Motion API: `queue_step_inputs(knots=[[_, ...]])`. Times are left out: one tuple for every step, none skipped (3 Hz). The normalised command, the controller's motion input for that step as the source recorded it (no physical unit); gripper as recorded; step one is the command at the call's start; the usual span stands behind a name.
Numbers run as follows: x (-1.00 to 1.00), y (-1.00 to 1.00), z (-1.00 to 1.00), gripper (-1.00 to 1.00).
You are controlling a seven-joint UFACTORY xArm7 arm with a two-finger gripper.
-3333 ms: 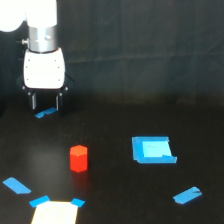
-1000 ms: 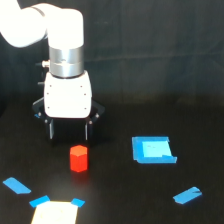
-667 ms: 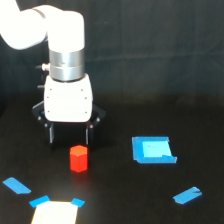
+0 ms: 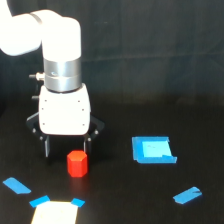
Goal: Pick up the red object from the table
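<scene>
Dark, matte black setting with scattered blue markers.

The surface (image 4: 165, 90) is flat black and runs back into an equally dark backdrop, so where one ends and the other begins is hard to tell. A blue square tray (image 4: 153, 150) serves as landmark. Below and toward the exterior view's right of it lies a short blue tape strip (image 4: 187, 195). Far toward the exterior view's left of the tray lies another blue strip (image 4: 16, 185), and beside that a pale paper sheet (image 4: 55, 214) with blue-taped corners meets the bottom edge. Light looks even and soft.
</scene>
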Motion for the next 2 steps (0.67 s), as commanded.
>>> queue_step_inputs(knots=[[0.26, -1.0, -0.81, 0.88], [0.06, -0.03, -0.03, 0.07]])
